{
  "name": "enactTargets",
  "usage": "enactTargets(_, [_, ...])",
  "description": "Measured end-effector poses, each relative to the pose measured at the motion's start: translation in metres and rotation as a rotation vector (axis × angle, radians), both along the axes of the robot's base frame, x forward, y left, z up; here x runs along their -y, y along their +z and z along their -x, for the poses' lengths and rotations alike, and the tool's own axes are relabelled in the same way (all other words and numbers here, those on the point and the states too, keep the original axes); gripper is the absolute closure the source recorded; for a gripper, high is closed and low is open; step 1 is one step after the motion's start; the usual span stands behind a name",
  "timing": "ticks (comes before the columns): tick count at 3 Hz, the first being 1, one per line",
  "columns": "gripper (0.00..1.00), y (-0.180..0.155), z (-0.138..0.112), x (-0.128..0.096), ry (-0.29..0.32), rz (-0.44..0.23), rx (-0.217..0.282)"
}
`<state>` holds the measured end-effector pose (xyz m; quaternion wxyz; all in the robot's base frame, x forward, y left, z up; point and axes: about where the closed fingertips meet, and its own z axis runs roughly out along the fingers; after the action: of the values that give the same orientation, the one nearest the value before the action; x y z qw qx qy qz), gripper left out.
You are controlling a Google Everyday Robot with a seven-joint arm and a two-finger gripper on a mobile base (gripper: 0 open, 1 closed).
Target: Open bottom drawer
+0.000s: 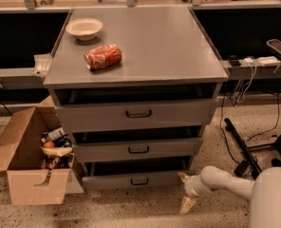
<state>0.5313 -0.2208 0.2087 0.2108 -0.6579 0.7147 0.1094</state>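
The bottom drawer (131, 180) is the lowest and slimmest grey front of the cabinet, with a small dark loop handle (139, 181) at its centre. It stands slightly out, like the two drawers above it. My gripper (185, 190) is low at the drawer's right end, just off the cabinet's lower right corner. Its two pale fingers (187, 204) are spread apart, one near the drawer's corner and one lower by the floor. It holds nothing and is well right of the handle.
An open cardboard box (29, 158) of clutter stands on the floor left of the cabinet. A red can (103, 56) and a white bowl (84, 28) lie on the cabinet top. A black stand leg (240, 146) and cables lie on the floor at the right.
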Motion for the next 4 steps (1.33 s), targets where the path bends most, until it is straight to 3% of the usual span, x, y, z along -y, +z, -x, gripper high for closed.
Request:
enactTargets(1, [0.0, 0.021, -0.001, -0.027, 0.097, 0.083, 0.068])
enactTargets(2, [0.0, 0.013, -0.016, -0.037, 0.12, 0.117, 0.069])
enactTargets(4, [0.0, -0.014, -0.059, -0.036, 0.07, 0.096, 0.039])
